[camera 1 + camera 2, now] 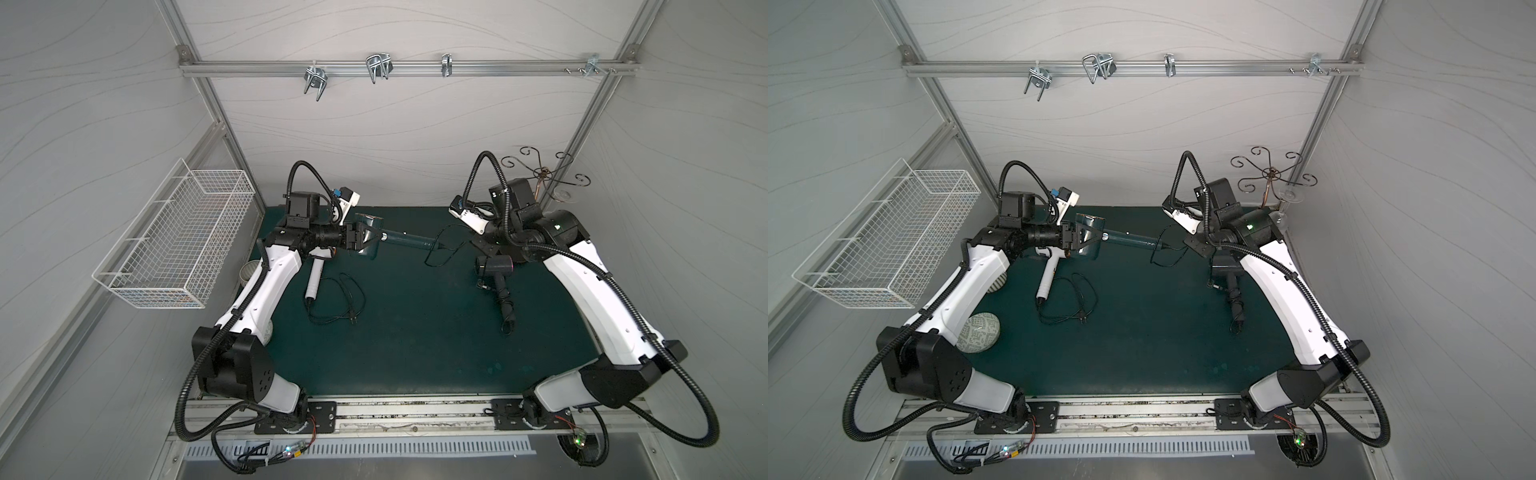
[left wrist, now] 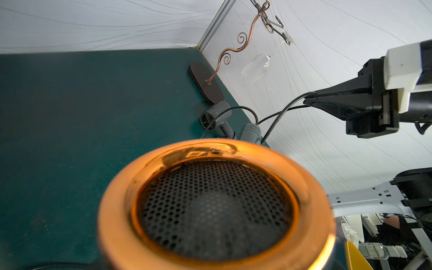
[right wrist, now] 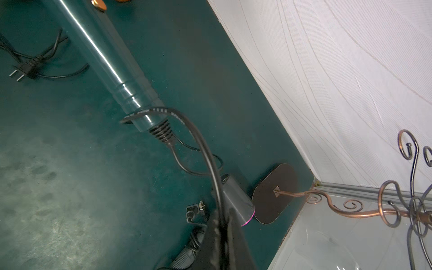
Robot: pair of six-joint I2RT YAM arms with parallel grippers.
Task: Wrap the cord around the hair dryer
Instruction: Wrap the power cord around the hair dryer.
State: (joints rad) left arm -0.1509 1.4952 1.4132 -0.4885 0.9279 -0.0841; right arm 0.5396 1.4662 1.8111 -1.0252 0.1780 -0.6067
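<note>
A dark teal hair dryer (image 1: 405,241) hangs level above the green mat, its handle (image 3: 112,63) pointing right. My left gripper (image 1: 374,237) is shut on its head; in the left wrist view the copper-ringed rear grille (image 2: 216,205) fills the front and hides the fingers. The black cord (image 3: 205,149) leaves the handle's end, and one loop passes over that end. The cord then rises to my right gripper (image 1: 478,243), which is shut on it; that gripper also shows in the left wrist view (image 2: 308,101). In both top views the cord (image 1: 1167,249) sags between handle and right gripper.
On the mat lie a white hair dryer (image 1: 313,282) with a loose cord (image 1: 345,303) and a grey hair dryer (image 1: 494,268) with its cord bundled. A wire basket (image 1: 174,245) hangs at left. A copper glass rack (image 1: 540,174) stands back right, a patterned ball (image 1: 978,332) front left.
</note>
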